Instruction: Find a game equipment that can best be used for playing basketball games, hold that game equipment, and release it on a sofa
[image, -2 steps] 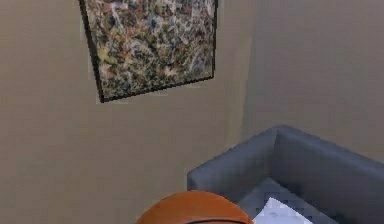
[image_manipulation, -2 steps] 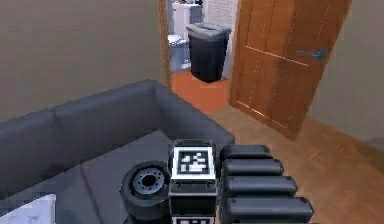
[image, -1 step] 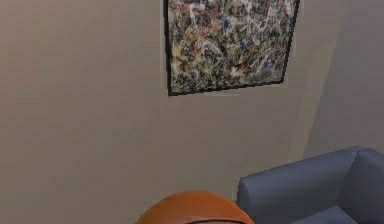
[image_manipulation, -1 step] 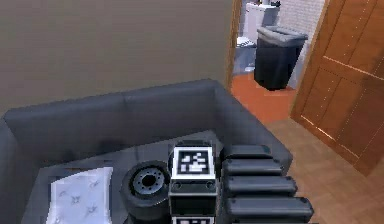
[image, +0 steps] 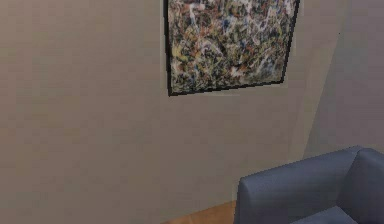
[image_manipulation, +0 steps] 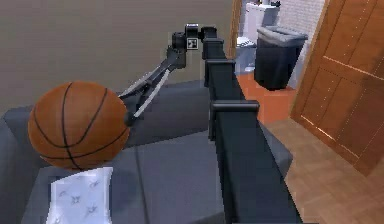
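In the arm side view an orange basketball (image_manipulation: 78, 125) with black seams hangs at the far end of my gripper (image_manipulation: 130, 105). The gripper holds it just above the seat of a blue-grey sofa (image_manipulation: 175, 150). The dark arm bar (image_manipulation: 235, 130) runs up across the sofa to the wrist. A corner of a blue-grey sofa (image: 310, 190) shows at the forward view's lower right.
A white patterned cushion (image_manipulation: 80, 198) lies on the seat under the ball. A dark bin (image_manipulation: 275, 55) stands by an opening beyond the sofa, beside a wooden door (image_manipulation: 350, 85) on the right. An abstract painting (image: 232, 45) hangs on the beige wall ahead.
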